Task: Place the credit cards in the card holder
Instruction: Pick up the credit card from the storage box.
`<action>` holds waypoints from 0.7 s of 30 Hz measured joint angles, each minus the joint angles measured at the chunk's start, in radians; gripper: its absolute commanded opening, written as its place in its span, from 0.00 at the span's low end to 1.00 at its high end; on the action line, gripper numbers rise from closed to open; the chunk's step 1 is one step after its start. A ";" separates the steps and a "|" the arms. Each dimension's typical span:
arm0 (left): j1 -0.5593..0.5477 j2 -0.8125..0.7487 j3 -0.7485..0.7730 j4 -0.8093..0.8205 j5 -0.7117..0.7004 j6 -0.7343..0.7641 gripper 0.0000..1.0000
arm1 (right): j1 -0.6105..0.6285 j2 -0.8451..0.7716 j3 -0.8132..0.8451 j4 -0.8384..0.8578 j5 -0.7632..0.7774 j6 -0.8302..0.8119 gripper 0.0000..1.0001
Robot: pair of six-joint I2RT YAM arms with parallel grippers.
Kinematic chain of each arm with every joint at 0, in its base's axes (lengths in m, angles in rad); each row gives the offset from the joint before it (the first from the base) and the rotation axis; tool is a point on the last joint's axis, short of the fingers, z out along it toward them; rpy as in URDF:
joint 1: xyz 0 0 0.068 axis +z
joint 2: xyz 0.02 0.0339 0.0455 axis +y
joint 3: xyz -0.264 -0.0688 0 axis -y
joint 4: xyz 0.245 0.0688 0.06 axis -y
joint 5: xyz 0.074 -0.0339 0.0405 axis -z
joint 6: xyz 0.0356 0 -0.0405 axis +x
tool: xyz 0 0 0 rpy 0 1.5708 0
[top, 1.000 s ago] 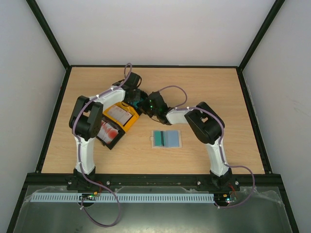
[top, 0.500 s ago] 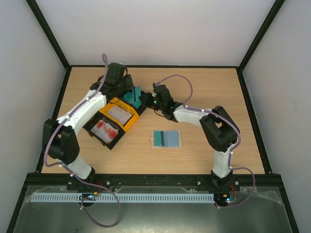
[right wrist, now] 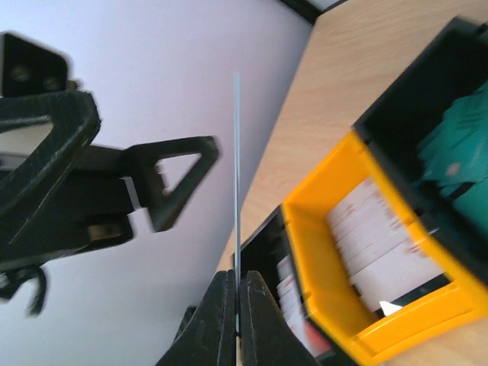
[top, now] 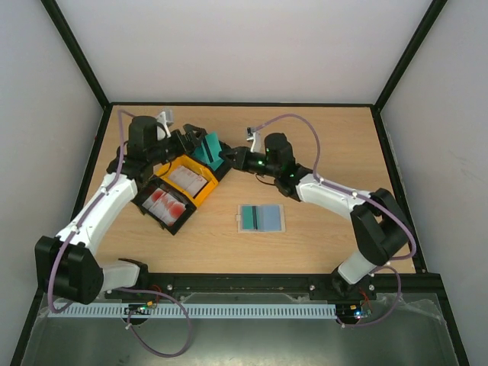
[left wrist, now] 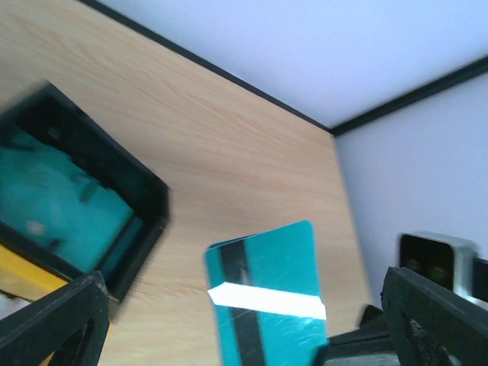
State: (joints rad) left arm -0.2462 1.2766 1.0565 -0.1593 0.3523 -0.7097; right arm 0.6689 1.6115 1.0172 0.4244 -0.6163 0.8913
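Wooden table [top: 320, 137], right jaws pinching teal card [left wrist: 274, 267] upright, left jaws wide open, empty

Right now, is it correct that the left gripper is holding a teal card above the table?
Not quite: the right gripper holds the teal card above the table. The right wrist view shows it clamped edge-on; the left gripper is open.

- left arm [top: 95, 213]: elbow folded near left edge, forearm reaching far, wrist turned right
- left gripper [top: 191, 141]: jaws spread wide, gripping nothing
- right arm [top: 328, 191]: elbow at near right, forearm stretched left and far
- right gripper [top: 231, 158]: fingers pinched on upright teal credit card [top: 208, 149], pointing at left gripper, close to it
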 measured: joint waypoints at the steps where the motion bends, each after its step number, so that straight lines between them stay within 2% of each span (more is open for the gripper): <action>1: 0.000 -0.010 -0.018 0.021 0.040 -0.015 1.00 | 0.000 -0.014 -0.014 0.012 -0.022 0.010 0.02; 4: 0.001 -0.033 -0.076 0.096 0.165 -0.077 0.95 | 0.000 -0.058 -0.063 0.062 -0.091 0.041 0.02; 10: 0.001 -0.061 -0.174 0.237 0.336 -0.201 0.57 | 0.000 -0.130 -0.104 0.114 -0.155 0.079 0.02; 14: -0.002 -0.099 -0.203 0.314 0.408 -0.242 0.38 | 0.000 -0.144 -0.112 0.140 -0.174 0.094 0.02; 16: -0.003 -0.111 -0.210 0.357 0.435 -0.271 0.22 | 0.000 -0.144 -0.117 0.147 -0.180 0.102 0.03; 19: -0.006 -0.119 -0.222 0.410 0.470 -0.301 0.10 | 0.000 -0.144 -0.123 0.165 -0.191 0.113 0.11; 21: -0.006 -0.119 -0.224 0.424 0.486 -0.309 0.03 | 0.000 -0.147 -0.124 0.165 -0.192 0.116 0.24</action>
State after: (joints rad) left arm -0.2523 1.1580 0.8322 0.2646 0.8383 -1.0191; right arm 0.6685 1.4647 0.8932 0.5896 -0.8085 1.0077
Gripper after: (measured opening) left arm 0.113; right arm 0.098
